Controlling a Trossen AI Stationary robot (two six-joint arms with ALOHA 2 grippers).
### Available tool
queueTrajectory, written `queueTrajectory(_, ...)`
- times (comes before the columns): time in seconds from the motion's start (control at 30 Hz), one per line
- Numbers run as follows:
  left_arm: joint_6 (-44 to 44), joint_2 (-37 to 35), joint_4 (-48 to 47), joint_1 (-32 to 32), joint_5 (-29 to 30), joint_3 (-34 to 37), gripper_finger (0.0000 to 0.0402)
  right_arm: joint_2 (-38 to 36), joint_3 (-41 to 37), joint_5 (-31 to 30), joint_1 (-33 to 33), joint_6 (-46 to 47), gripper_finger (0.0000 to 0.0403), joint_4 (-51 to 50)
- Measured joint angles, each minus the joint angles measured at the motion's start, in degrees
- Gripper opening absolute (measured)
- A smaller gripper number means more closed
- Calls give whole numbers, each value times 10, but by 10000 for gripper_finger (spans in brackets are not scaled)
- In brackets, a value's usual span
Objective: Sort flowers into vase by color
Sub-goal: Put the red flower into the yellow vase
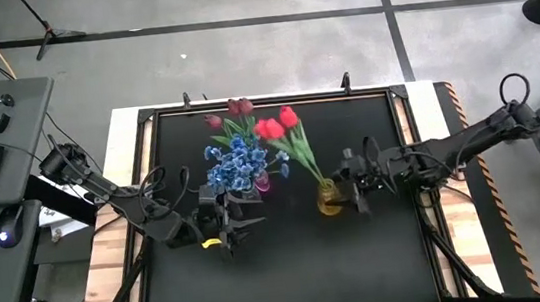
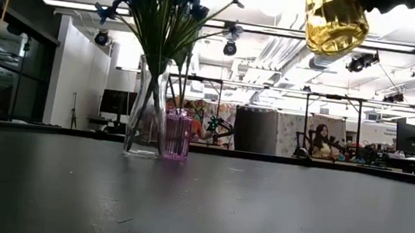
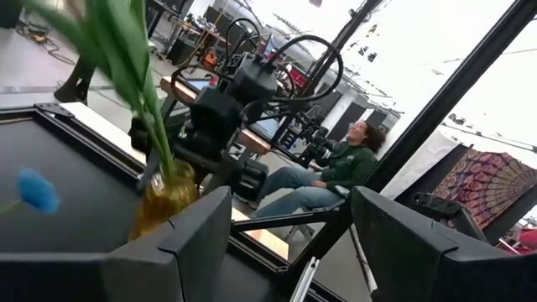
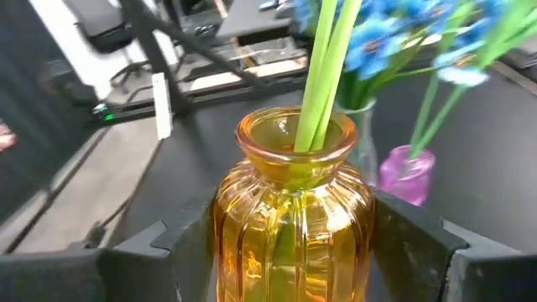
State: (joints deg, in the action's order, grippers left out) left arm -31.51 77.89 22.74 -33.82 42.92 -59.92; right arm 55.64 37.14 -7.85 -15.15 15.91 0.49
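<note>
Above the black bench, the right claw is clamped on the ribbed amber vase, one dark finger on each side of its body; in the low view the amber vase hangs clear of the surface. Green stems rise from its neck and end in the bright red tulips, which lean toward the far edge. Just left of it, a clear glass vase stands upright on the bench and holds the bunch of small blue blossoms. A small purple vase stands just beside the clear one. Dark maroon tulips show beyond the blue blossoms; which vase holds them cannot be told. The left claw sits near the bench's left front, fingers spread apart and holding nothing, facing the amber vase. A seated person shows beyond the bench.
</note>
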Motion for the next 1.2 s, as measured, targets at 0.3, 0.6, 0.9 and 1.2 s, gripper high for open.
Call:
queueTrajectory(0.3, -28, 0, 0, -4, -2, 0, 234, -143, -115, -72, 35, 44, 250, 2)
queueTrajectory(0.6, -30, 0, 2, -7, 8, 0, 234, -140, -300, -103, 50, 118, 250, 258)
queueTrajectory(0.9, -28, 0, -1, -3, 27, 0, 234, 53, -259, -125, 50, -26, 250, 347)
queueTrajectory(1.2, -30, 0, -5, -4, 27, 0, 234, 258, -165, -90, 50, -68, 250, 421)
